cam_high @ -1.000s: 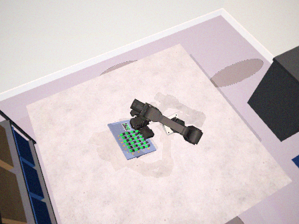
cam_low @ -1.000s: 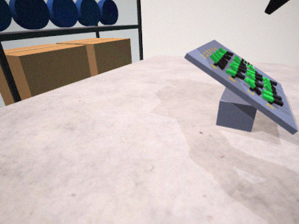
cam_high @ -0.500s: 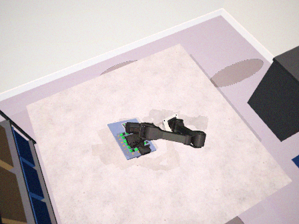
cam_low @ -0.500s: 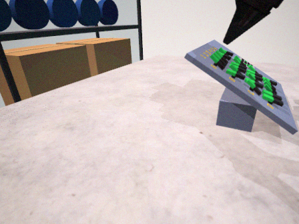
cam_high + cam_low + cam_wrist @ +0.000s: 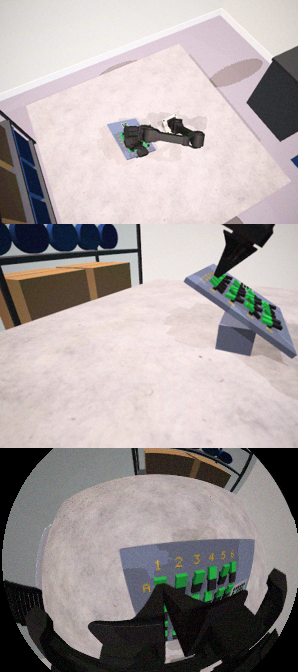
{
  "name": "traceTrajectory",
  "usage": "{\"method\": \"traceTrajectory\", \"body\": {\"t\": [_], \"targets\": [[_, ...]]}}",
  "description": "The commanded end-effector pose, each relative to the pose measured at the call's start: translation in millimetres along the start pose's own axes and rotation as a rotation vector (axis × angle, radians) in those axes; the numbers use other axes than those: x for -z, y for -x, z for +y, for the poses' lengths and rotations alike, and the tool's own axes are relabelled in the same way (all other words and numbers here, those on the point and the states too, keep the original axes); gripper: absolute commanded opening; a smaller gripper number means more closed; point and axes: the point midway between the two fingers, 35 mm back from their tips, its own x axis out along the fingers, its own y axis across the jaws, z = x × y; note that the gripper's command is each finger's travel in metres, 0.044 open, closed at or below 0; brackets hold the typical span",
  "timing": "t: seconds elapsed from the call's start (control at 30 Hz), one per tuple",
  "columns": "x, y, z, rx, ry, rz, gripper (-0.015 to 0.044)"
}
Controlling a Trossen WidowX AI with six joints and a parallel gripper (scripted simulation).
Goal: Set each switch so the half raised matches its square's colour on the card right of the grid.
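On the pale mottled table top point(image 5: 83, 160), near its middle, sits the blue-grey switch panel point(image 5: 206, 287), tilted up on a small block point(image 5: 234, 337) so that its face slopes toward the arm's side. Beyond the table edge in the exterior view stands a dark shelf frame point(image 5: 139, 254) with brown cartons point(image 5: 60, 285) under a row of blue cylinders point(image 5: 60, 235).

Over the panel stretches the dark arm point(image 5: 173, 135), reaching from its base across the grid so that much of it is hidden from above. Rows of rocker switches point(image 5: 247, 299) cover the panel face, each half green and half dark grey, with small yellow marks along the edges; the wrist view shows column numbers above the grid.

Down at a corner of the grid, the gripper point(image 5: 219, 275) has its fingers pressed together into one narrow wedge with nothing between them, the tip touching or just above a green switch end at the far-left corner as the exterior view shows it. The small white card is visible beside the arm near its base; the arm covers part of it
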Motion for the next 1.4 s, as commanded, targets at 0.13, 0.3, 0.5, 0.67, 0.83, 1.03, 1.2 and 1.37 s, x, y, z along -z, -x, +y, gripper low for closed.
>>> {"method": "traceTrajectory", "body": {"t": [0.13, 0.3, 0.5, 0.67, 0.83, 1.03, 1.2, 1.37], "targets": [[1.6, -6.0, -0.6, 0.002, -0.006, 0.006, 0.0000], [1.6, -6.0, -0.6, 0.002, -0.006, 0.006, 0.0000], [1.6, -6.0, -0.6, 0.002, -0.006, 0.006, 0.0000], [1.6, -6.4, -0.6, 0.002, -0.006, 0.006, 0.0000], [1.6, -7.0, -0.6, 0.002, -0.006, 0.006, 0.0000], [1.6, -7.8, -0.6, 0.002, -0.006, 0.006, 0.0000], [1.5, -8.5, -0.6, 0.002, -0.006, 0.006, 0.0000], [1.5, -9.1, -0.6, 0.002, -0.006, 0.006, 0.0000]]}}
